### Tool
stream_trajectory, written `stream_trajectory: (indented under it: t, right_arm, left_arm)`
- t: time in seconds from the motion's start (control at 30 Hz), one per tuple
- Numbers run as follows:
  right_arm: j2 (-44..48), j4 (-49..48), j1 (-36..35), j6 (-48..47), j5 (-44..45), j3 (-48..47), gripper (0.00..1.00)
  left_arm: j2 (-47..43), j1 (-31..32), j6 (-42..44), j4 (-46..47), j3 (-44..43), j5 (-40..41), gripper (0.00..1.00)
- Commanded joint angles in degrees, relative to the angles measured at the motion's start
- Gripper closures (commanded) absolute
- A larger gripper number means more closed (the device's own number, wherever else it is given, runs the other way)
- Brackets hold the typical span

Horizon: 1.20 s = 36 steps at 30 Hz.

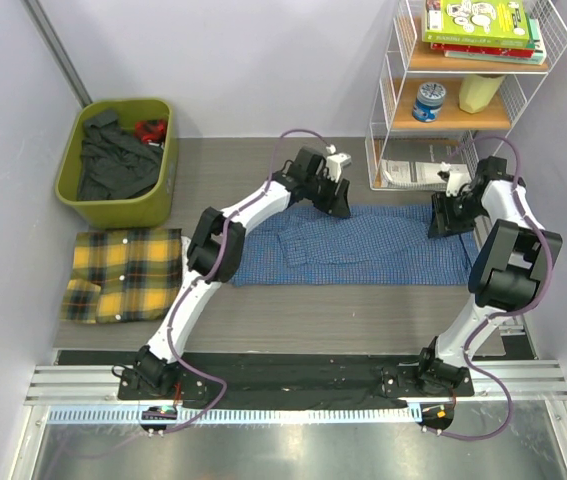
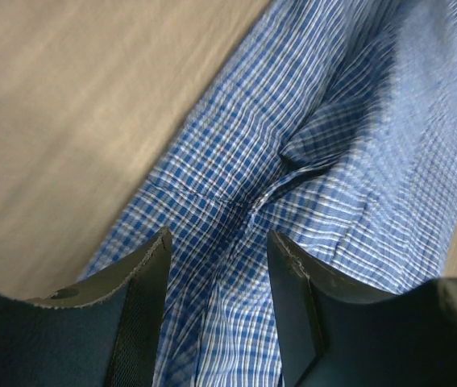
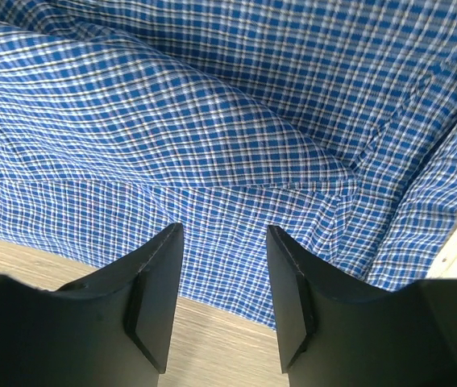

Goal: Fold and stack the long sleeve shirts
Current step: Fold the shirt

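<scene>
The blue checked shirt [image 1: 363, 250] lies spread flat across the middle of the table. My left gripper [image 1: 338, 203] hovers over the middle of its back edge, open, with only cloth [image 2: 292, 161] below the fingers. At the shirt's far right edge my right gripper [image 1: 443, 222] is open too; in its wrist view nothing is between the jaws [image 3: 220, 266] and the blue shirt's hem [image 3: 212, 210] lies just beyond them. The yellow plaid shirt [image 1: 123, 275] sits folded at the left side of the table.
A green bin [image 1: 120, 160] with dark clothes stands at the back left. A white wire shelf [image 1: 463, 90] with books, a can and a cup stands at the back right, close to my right arm. Walls close in both sides.
</scene>
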<state>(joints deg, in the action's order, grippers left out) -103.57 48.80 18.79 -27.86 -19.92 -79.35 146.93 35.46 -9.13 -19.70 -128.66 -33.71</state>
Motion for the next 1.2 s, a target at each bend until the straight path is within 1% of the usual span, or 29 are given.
stream_trajectory:
  t: [0.0,0.17,0.4,0.57,0.8,0.9,0.93,0.97,1.0,1.03,1.07,1.13,1.17]
  right_arm:
    - [-1.9,0.3,1.5,3.2,-2.8,0.1,0.48]
    - [-4.0,-0.1,3.8,5.6,-5.2,-0.2,0.48]
    - [-6.1,-1.2,4.7,9.8,-10.1,-0.5,0.46]
    - [-7.2,-2.7,5.1,12.6,-12.2,-1.0,0.47]
    - [-7.8,-4.0,5.6,14.5,-12.4,-1.5,0.53]
    - [-7.8,-4.8,5.8,15.3,-12.2,-1.6,0.67]
    - [-7.8,-4.9,5.9,15.5,-12.2,-1.4,0.75]
    - [-7.7,-5.0,6.0,15.6,-12.2,-1.3,0.81]
    - [-7.7,-5.3,6.0,15.7,-12.2,-1.2,0.87]
    - [-7.8,-5.3,6.2,15.7,-12.0,-0.9,0.96]
    - [-7.7,-5.4,6.2,15.7,-11.9,-0.6,0.99]
    - [-7.4,-5.6,6.6,15.6,-11.7,0.1,0.99]
    - [-7.2,-5.7,6.8,15.5,-11.4,0.4,0.99]
  left_arm:
    - [0.6,1.2,-2.7,4.6,-2.9,-1.2,0.48]
    - [1.2,2.1,-2.8,5.3,-2.7,-1.3,0.48]
    - [2.5,2.6,-4.0,7.9,-2.6,-1.4,0.49]
    - [3.4,3.2,-4.0,8.3,-3.3,-1.6,0.57]
    - [4.2,3.4,-4.1,8.6,-4.3,-1.4,0.71]
    - [4.3,3.4,-4.3,8.7,-4.3,-1.7,0.77]
    - [4.3,3.4,-4.2,8.7,-4.2,-1.5,0.82]
    - [4.1,3.4,-4.2,8.8,-4.1,-1.1,0.85]
    - [3.8,3.3,-4.4,9.0,-3.9,-0.8,0.90]
    - [3.5,3.2,-4.6,9.3,-3.7,-0.6,0.92]
    - [2.9,3.1,-5.2,9.8,-2.9,-0.3,0.94]
    - [1.9,2.8,-5.7,11.3,-1.9,0.6,1.00]
    - [1.3,2.3,-6.7,12.1,-0.2,0.9,1.00]
